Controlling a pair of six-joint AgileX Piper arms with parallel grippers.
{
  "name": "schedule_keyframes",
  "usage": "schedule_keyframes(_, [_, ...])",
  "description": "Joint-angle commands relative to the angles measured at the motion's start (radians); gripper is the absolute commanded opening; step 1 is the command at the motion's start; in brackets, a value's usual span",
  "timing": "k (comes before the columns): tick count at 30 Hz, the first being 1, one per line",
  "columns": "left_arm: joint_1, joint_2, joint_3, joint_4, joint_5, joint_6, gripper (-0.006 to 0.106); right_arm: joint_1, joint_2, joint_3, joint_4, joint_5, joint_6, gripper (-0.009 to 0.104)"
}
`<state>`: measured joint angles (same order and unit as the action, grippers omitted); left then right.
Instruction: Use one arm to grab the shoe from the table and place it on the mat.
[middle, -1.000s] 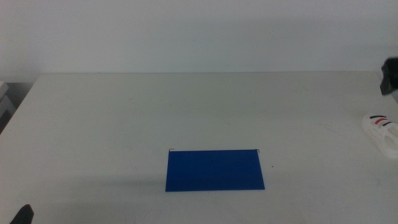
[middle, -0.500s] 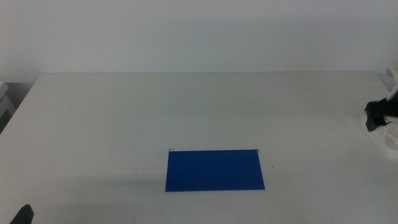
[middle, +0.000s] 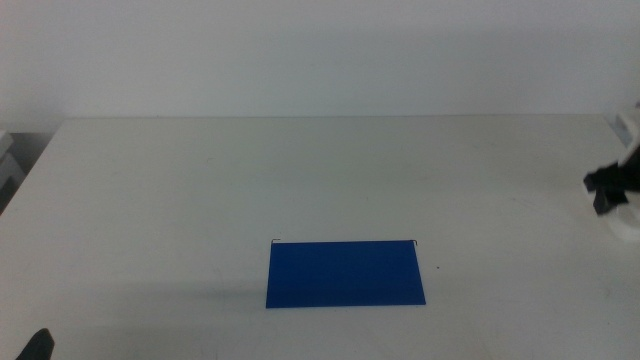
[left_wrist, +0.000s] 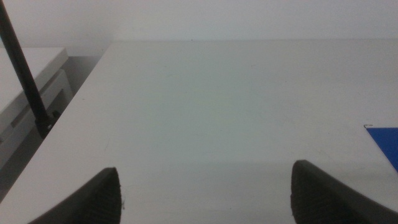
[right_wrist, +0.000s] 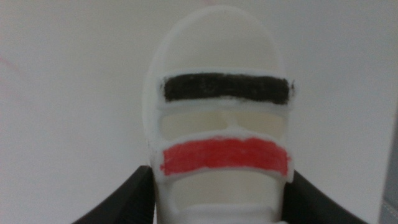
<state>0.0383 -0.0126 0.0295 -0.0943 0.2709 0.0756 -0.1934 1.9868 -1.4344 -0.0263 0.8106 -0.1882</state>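
Note:
The white shoe (right_wrist: 217, 81) with a black and a red strap lies on the table (middle: 300, 170) at its far right edge, mostly hidden behind my right gripper (middle: 605, 190) in the middle view. In the right wrist view my right gripper (right_wrist: 217, 180) is closed on the shoe, with one jaw on each side and against it. The blue mat (middle: 345, 272) lies flat near the table's front middle, well left of the shoe. My left gripper (left_wrist: 205, 186) is open and empty, waiting at the front left corner (middle: 38, 345).
A corner of the mat shows in the left wrist view (left_wrist: 385, 140). A grey-white cabinet (left_wrist: 31, 87) and a thin black cable (left_wrist: 25, 68) stand beyond the table's left edge. A white wall rises behind the table.
My right gripper has come down from above the table's right edge onto the shoe and now covers most of it. The shoe has shifted a little; the mat and the left arm have not moved.

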Motion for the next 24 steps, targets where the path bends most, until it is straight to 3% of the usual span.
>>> schedule_keyframes(1, [-0.004, -0.014, 0.007, -0.008, -0.08, -0.004, 0.094, 0.019, -0.125, -0.031, 0.012, -0.003, 0.029, -0.004])
schedule_keyframes(9, [-0.004, -0.014, 0.007, -0.008, -0.08, -0.004, 0.094, 0.155, -0.268, -0.067, 0.008, 0.099, 0.259, -0.004])
schedule_keyframes(13, [-0.004, -0.014, 0.007, -0.008, -0.08, -0.004, 0.094, 0.286, -0.267, -0.129, -0.04, 0.189, 0.398, -0.004])
schedule_keyframes(19, [-0.004, -0.014, 0.007, -0.008, -0.08, -0.004, 0.094, 0.53, -0.256, -0.166, -0.118, 0.188, 0.625, -0.004])
schedule_keyframes(24, [-0.004, -0.014, 0.007, -0.008, -0.08, -0.004, 0.094, 0.701, -0.187, -0.204, -0.124, 0.184, 0.784, -0.004])
